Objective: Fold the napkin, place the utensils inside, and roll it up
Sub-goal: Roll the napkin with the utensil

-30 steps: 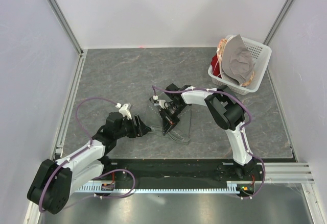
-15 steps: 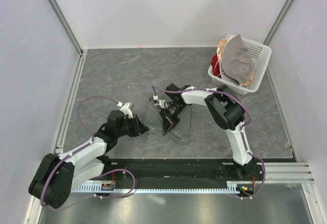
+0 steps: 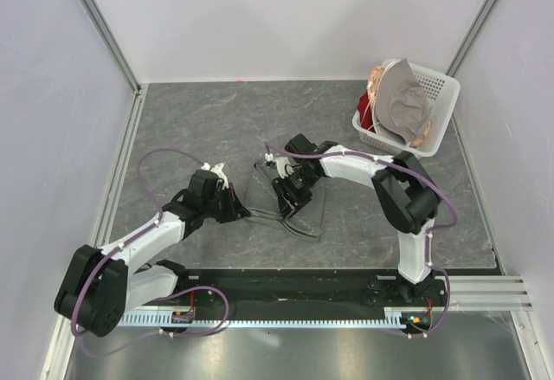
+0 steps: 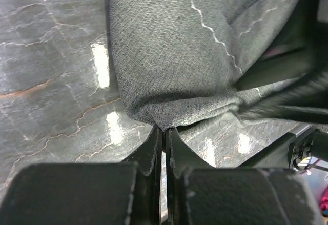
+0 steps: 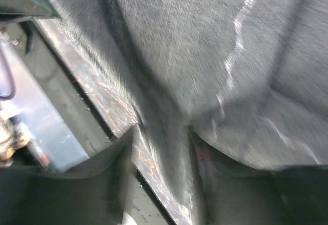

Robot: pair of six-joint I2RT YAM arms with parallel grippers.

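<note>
The dark grey-green napkin lies crumpled on the table between my two arms. Its light stitched hem shows in the left wrist view, napkin. My left gripper is at the cloth's left edge; in its own view the gripper is shut on a bunched fold of the napkin. My right gripper hangs over the middle of the cloth. In the right wrist view that gripper stands open, jaws apart, with the blurred napkin draped just beyond them. No utensils are in sight.
A white basket holding a paler grey-beige cloth and something red stands at the back right. A black rail with the arm bases runs along the near table edge. Grey walls close in both sides.
My left gripper has moved in and shut on the napkin's left edge. My right gripper has gone from shut to open, letting go of the cloth, and has shifted a little to the right.
</note>
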